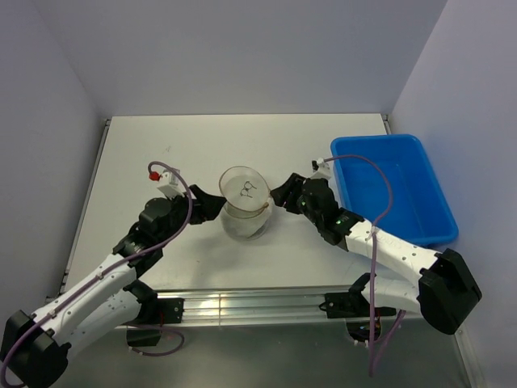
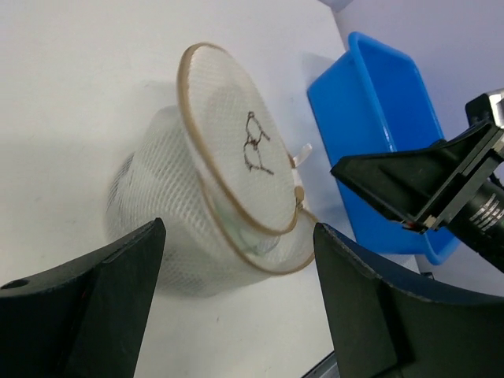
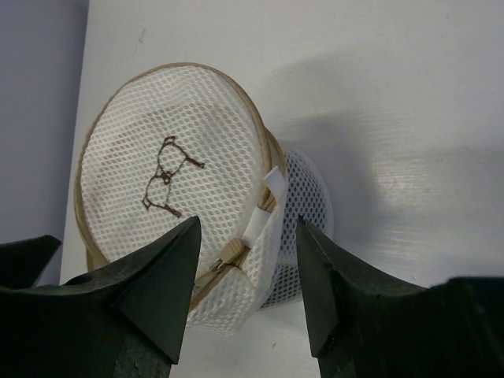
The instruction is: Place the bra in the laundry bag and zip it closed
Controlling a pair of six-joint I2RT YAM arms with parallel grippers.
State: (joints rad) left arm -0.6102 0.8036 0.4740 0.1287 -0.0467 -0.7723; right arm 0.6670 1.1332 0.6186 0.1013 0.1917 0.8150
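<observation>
- Laundry bag (image 1: pixel 245 212): a small drum of cream mesh standing at the middle of the counter (image 1: pixel 161 153), between the two arms. The blue bin (image 1: pixel 396 186) lies to its right, apart from it.
- Lid (image 2: pixel 236 150): a round mesh disc with a tan zip rim and a small dark mark (image 3: pixel 165 177). It sits tilted on the drum, its rim offset from the body's rim, so the zip appears closed only part of the way round.
- Bra: none lies on the counter. It is presumably inside the drum, though the mesh is too cloudy to confirm this.
- Left gripper (image 2: pixel 238 244): released, with its fingers spread wide on the left side of the bag and touching nothing.
- Right gripper (image 3: pixel 248 236): also released. Its fingers straddle the white pull tab (image 3: pixel 266 201) and the brass slider (image 3: pixel 230 252) on the right of the rim, with a clear gap on each side.
- Step in hand: judged to be the zipping, with loading apparently done and no grip held on either side.
- Next move: the right gripper should close on the tab and draw the slider round the rim. The left gripper should meanwhile pinch or press the soft wall on the far-left side, so that the light drum does not turn or slide with the pull.
</observation>
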